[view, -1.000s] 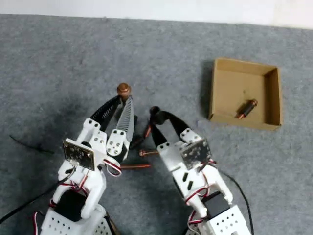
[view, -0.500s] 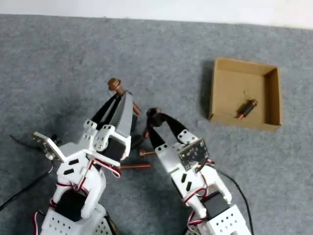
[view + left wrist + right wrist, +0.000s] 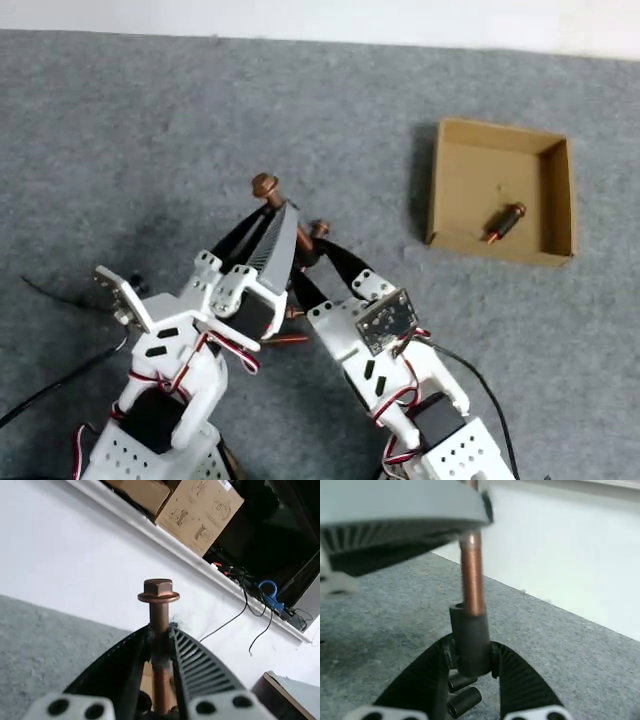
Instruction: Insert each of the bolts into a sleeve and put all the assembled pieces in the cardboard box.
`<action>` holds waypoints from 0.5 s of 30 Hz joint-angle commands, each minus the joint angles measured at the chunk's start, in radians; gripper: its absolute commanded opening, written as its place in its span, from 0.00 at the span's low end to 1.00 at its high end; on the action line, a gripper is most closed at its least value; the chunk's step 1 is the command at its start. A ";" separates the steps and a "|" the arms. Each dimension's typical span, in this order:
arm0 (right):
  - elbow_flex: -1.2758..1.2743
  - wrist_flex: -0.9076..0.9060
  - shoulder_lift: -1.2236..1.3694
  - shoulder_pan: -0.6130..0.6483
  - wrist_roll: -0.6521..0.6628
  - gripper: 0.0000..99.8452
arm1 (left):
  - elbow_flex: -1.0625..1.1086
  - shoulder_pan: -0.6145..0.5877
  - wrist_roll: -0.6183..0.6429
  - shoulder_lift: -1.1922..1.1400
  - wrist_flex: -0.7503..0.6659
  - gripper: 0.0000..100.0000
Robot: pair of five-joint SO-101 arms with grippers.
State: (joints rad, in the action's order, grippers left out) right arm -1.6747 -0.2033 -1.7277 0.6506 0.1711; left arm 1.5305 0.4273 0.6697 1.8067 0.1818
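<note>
Contact over the middle of the grey mat (image 3: 150,130)! A second ago the two arms stood apart, and half a second ago the left one had tipped its bolt away to the outside. Now it has swung back across and the tips of both arms meet. The left gripper (image 3: 274,212) is pinched tight on the bolt (image 3: 158,591), its fingers closed on the shank with the hex head sticking up clear above them. The right gripper (image 3: 471,655) is clamped on a dark sleeve (image 3: 470,630), held upright. From the right wrist, the copper shank comes straight down and its end sits at the sleeve's open top; how deep it goes, I cannot tell. Two spare sleeves (image 3: 464,700) lie on the mat below. A loose bolt (image 3: 283,339) lies between the arms. Off to the right, well apart, the cardboard box (image 3: 480,190) holds one assembled piece (image 3: 505,222).
</note>
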 commanded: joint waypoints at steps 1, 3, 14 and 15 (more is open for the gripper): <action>-0.104 0.002 -0.019 0.005 0.014 0.00 | 0.004 0.013 0.003 0.010 -0.020 0.01; -0.104 0.002 -0.019 0.005 0.014 0.00 | 0.015 0.013 0.002 0.010 -0.020 0.01; -0.104 0.001 -0.019 0.004 0.014 0.00 | 0.016 -0.093 0.008 0.013 -0.025 0.01; -0.104 0.001 -0.019 0.004 0.014 0.00 | 0.018 -0.093 0.008 0.013 -0.025 0.01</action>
State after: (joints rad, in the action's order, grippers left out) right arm -1.6747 -0.2033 -1.7277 0.6536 0.1803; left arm 1.5551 0.3644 0.6713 1.8067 0.1818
